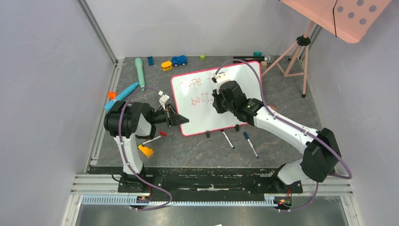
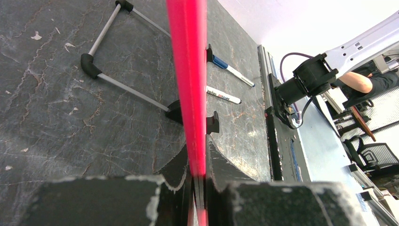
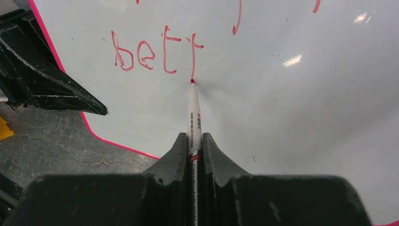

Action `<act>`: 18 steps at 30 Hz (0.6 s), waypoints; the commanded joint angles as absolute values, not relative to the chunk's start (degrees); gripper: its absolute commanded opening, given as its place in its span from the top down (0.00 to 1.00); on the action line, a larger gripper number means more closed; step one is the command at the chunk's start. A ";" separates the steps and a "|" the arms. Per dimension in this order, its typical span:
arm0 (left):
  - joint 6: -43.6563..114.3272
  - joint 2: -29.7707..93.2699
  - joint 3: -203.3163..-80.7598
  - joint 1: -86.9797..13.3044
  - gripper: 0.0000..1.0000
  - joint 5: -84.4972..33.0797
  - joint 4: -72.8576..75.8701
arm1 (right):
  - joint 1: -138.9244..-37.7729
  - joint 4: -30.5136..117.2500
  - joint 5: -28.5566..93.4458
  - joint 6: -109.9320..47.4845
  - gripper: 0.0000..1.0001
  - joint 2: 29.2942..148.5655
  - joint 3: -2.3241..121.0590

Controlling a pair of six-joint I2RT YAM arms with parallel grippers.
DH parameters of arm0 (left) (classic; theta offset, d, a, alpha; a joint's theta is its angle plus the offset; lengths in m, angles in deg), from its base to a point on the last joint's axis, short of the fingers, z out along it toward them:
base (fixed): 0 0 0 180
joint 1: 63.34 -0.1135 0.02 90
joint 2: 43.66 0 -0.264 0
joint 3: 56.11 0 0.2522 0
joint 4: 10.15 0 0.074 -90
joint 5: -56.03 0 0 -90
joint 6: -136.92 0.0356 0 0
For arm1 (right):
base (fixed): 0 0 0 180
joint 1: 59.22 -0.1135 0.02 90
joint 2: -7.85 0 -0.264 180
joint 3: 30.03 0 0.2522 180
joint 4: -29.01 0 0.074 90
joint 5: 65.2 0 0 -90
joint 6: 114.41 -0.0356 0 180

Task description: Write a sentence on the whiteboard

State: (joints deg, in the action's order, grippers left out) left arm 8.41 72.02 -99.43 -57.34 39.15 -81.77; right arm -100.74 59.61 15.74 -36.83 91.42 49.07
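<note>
Near edge, 7 o'clock: yellow block (image 1: pixel 146 150) on the dark table (image 1: pixel 282 94). Two spare markers (image 1: pixel 227 139) lie loose at the whiteboard's 6 o'clock, just in front of its black feet (image 1: pixel 207 134).

Left gripper (image 1: pixel 181 118) (image 2: pixel 196 150): clenched on the board's red-pink frame, at about 8 o'clock on the board.

Right gripper (image 1: pixel 217 101) (image 3: pixel 193 139): clamped around a red marker (image 3: pixel 194 108), tip touching the board at the foot of the last stroke.

Whiteboard (image 1: pixel 244 82) (image 3: pixel 306 117) (image 2: pixel 188 70): mid-table, up on its feet, leaning back. Glossy white with lamp glints, thin rounded frame.

Sentence (image 1: pixel 198 100) (image 3: pixel 155 52): thin red lettering in two lines. Upper line reads "hope f" (the rest hidden behind the right arm). Lower line reads "bett", the second t just above the marker tip. Board right of that is bare.

Far edge, 11 to 12 o'clock: small toys (image 1: pixel 179 60). At 1 o'clock: pink panel (image 1: pixel 348 19) on a tripod.
</note>
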 commanded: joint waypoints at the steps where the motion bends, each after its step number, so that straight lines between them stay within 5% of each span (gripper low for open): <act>1: 16.10 72.53 -99.65 -56.13 0.98 42.43 -85.60 | -100.46 60.57 10.94 -36.96 1.00 90.89 50.01; 18: 16.15 72.45 -99.64 -56.13 0.98 42.41 -85.64 | -100.44 58.81 13.86 -37.00 1.00 88.25 53.04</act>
